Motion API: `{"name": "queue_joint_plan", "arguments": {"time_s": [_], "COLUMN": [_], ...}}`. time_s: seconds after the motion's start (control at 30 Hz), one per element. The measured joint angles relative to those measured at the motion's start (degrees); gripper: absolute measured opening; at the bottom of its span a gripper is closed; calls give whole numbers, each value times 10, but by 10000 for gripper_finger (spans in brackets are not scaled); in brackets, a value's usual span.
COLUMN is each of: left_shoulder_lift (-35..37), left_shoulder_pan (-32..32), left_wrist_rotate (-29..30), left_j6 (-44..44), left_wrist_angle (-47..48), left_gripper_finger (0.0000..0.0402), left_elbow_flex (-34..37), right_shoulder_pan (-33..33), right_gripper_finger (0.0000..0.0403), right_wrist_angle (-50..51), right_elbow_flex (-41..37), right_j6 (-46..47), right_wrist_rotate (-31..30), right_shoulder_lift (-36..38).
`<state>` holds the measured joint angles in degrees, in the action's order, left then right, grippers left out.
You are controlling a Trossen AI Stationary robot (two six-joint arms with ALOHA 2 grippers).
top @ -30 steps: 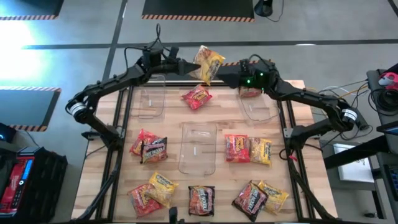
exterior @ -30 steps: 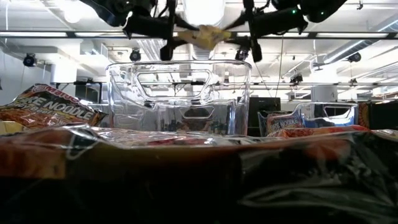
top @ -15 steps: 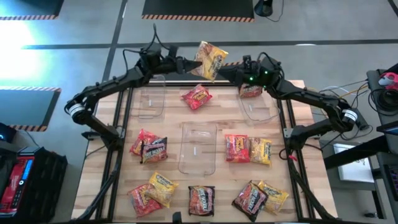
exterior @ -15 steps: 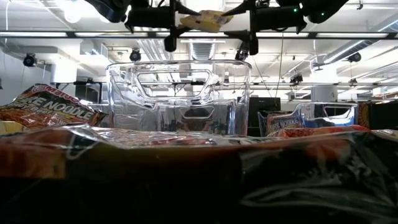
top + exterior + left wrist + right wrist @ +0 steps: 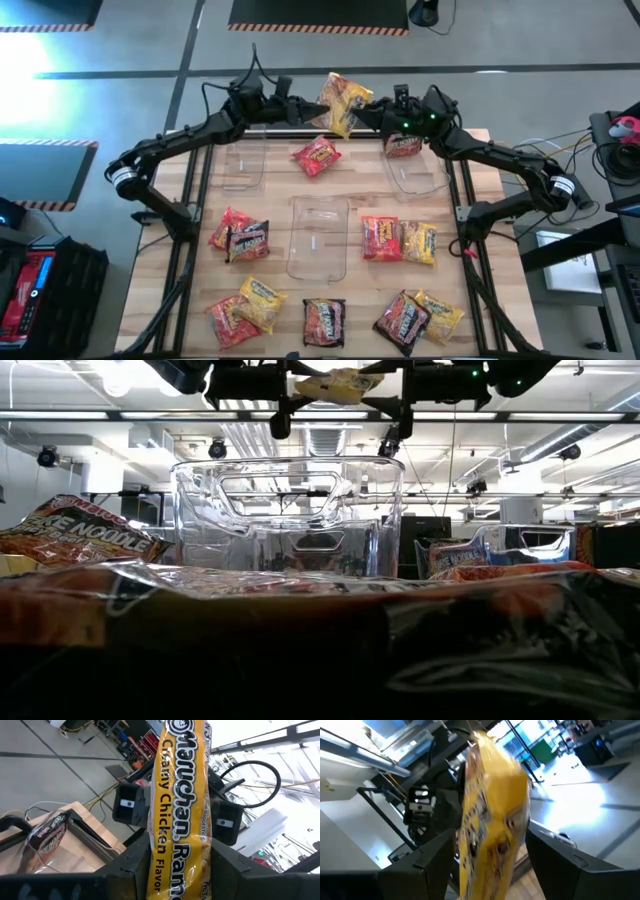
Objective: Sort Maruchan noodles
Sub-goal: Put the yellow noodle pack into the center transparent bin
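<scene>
Higher than a moment ago, the yellow packet point(image 5: 341, 101) is now hanging between my two grippers, above the far edge of the wooden table point(image 5: 185, 262). My left gripper point(image 5: 313, 108) is holding one end of it and my right gripper point(image 5: 362, 113) is closing on the other end, so only the left is holding the packet in the air. In my left wrist view the yellow packet point(image 5: 181, 805) is standing between my fingers point(image 5: 125, 870), and I am reading "Creamy Chicken Flavor" on it.

Below and nearer than my grippers, the middle clear bin point(image 5: 318, 237) is lying in the centre of the table. The left clear bin point(image 5: 243, 153) is lying just under my left arm. The right clear bin point(image 5: 413, 168) is lying under my right arm, with a red packet point(image 5: 404, 146) at its far end. Another red packet point(image 5: 317, 155) is lying on the table almost straight below the yellow one.

The other packets point(image 5: 399, 240) are lying well apart from my grippers, in groups on the near half of the table.
</scene>
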<state>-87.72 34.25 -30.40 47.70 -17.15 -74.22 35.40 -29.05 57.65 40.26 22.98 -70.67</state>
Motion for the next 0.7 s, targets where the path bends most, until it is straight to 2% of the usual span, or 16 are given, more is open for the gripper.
{"name": "queue_joint_plan", "arguments": {"time_s": [0.7], "left_shoulder_lift": [0], "left_shoulder_pan": [-11], "left_wrist_rotate": [18], "left_j6": [-8], "left_wrist_angle": [-2], "left_gripper_finger": [129], "left_elbow_flex": [0], "right_shoulder_pan": [0], "right_gripper_finger": [127], "right_wrist_angle": [-5], "right_elbow_flex": [0], "right_j6": [-12], "right_wrist_rotate": [9], "right_shoulder_lift": [0]}}
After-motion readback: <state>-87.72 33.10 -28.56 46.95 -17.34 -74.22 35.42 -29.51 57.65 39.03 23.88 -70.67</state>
